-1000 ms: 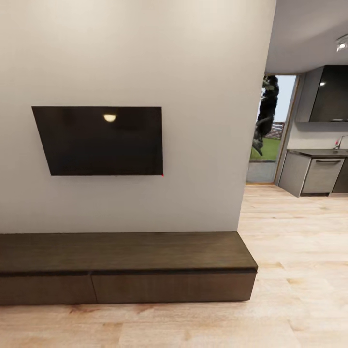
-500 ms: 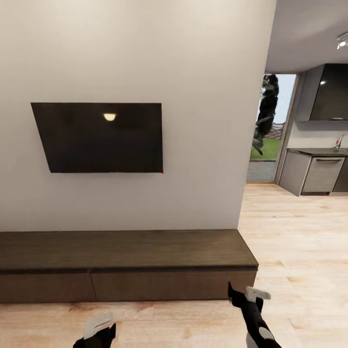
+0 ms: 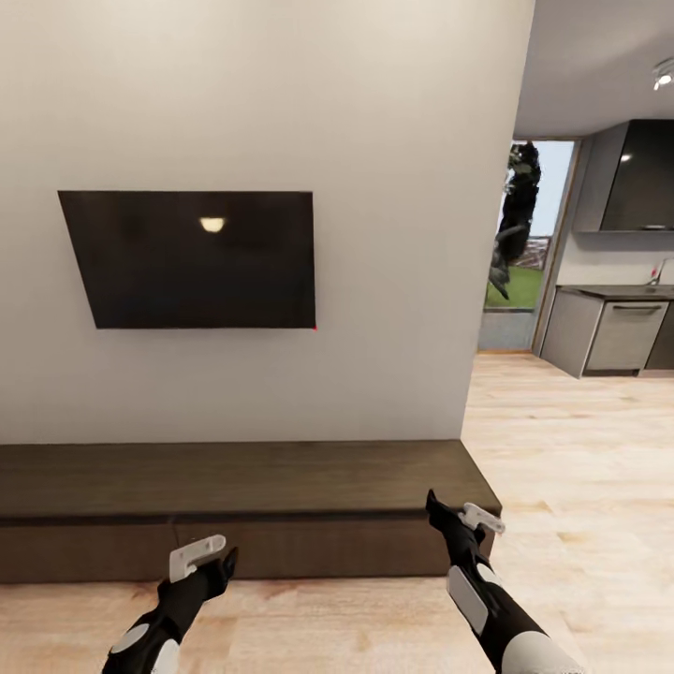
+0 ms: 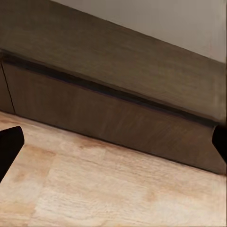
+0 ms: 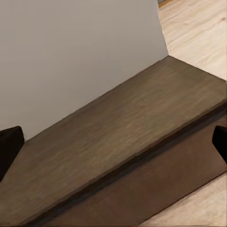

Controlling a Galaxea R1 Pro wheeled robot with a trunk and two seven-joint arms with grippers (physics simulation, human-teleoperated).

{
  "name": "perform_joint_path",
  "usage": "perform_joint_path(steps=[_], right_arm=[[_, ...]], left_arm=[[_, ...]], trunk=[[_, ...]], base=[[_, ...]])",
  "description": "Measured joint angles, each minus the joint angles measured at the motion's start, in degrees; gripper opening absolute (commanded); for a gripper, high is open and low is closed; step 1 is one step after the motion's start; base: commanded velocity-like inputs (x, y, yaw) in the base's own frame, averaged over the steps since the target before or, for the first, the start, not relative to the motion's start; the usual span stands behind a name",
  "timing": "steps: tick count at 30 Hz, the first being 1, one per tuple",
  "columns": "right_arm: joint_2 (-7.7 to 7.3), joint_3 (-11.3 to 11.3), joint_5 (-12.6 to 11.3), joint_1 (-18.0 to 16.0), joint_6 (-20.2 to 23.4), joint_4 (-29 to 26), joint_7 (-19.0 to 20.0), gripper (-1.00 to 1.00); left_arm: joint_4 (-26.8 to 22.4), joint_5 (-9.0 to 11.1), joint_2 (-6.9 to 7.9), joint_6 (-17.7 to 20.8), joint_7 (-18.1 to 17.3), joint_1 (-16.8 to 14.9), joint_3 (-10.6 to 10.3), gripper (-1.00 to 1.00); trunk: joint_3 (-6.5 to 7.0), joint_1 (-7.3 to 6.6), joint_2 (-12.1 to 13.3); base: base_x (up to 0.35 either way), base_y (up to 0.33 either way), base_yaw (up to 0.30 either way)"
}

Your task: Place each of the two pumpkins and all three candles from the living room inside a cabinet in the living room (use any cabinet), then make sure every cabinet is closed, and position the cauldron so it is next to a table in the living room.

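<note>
In the head view the cabinet (image 3: pixel 243 510) runs low along the wall under a dark wall screen (image 3: pixel 192 259), its drawer fronts shut. The left gripper (image 3: pixel 208 556) hangs in front of the cabinet's lower front, over the wooden floor (image 3: pixel 580 449), its fingers spread and empty. The right gripper (image 3: pixel 461 520) sits near the cabinet's right end, at the level of its top edge, also spread and holding nothing.

In the left wrist view the cabinet (image 4: pixel 118 113) lies ahead across a strip of floor, its front closed; dark fingertips (image 4: pixel 9 144) stand wide apart at the edges.

In the right wrist view the cabinet (image 5: pixel 127 137) top lies just ahead and below, with the fingertips (image 5: pixel 9 142) wide apart and touching nothing
</note>
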Motion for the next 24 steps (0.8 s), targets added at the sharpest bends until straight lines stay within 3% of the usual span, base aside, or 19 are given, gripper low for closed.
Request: perform_joint_path(steps=[2, 6, 8, 10, 11, 14, 17, 24], right_arm=[[0.15, 0.03, -2.02, -0.07, 0.16, -0.10, 0.35, 1.00], [0.19, 0.08, -7.16, -0.10, 3.21, 0.53, 4.26, 1.00], [0.11, -0.03, -7.81, -0.10, 4.60, 1.05, 5.59, 1.00], [0.00, -0.17, -8.21, -0.11, 5.80, 1.43, 7.40, 1.00], [-0.43, -0.21, -8.52, -0.07, 6.57, 1.65, 11.69, 1.00], [-0.91, -0.23, -9.16, -0.05, 7.36, 1.71, 15.71, 1.00], [-1.31, -0.23, -11.74, 0.01, 7.94, 1.77, 19.98, 1.00], [-2.36, -0.17, -14.91, 0.17, 8.13, 1.85, 23.85, 1.00]], left_arm=[[-3.02, 1.65, 0.00, 3.20, -0.14, 0.00, -0.62, 1.00], [-8.28, 8.37, 0.19, 8.07, -0.36, 0.04, -2.66, 1.00], [-8.54, 9.49, 0.23, 8.50, -0.39, 0.05, -2.91, 1.00], [-8.49, 10.17, 0.24, 8.75, -0.42, 0.06, -3.06, 1.00], [-8.46, 10.51, 0.25, 8.85, -0.48, 0.06, -3.17, 1.00], [-8.60, 10.59, 0.25, 8.87, -0.52, 0.06, -3.27, 1.00], [-9.15, 10.64, 0.20, 8.90, -0.57, 0.06, -3.47, 1.00], [-9.35, 10.69, 0.30, 8.98, -0.54, 0.06, -5.03, 1.00]], trunk=[[-0.36, 0.44, -0.80], [-1.08, 1.32, -2.41], [-1.44, 1.76, -3.21], [-1.80, 2.20, -4.01], [-1.98, 2.42, -4.41], [-2.52, 3.08, -5.62], [-3.06, 3.74, -6.82], [-4.31, 5.27, -9.63]], base=[[0.000, 0.000, 0.000], [0.000, 0.000, 0.000], [0.000, 0.000, 0.000], [0.000, 0.000, 0.000], [0.000, 0.000, 0.000], [0.000, 0.000, 0.000], [0.000, 0.000, 0.000], [0.000, 0.000, 0.000]])
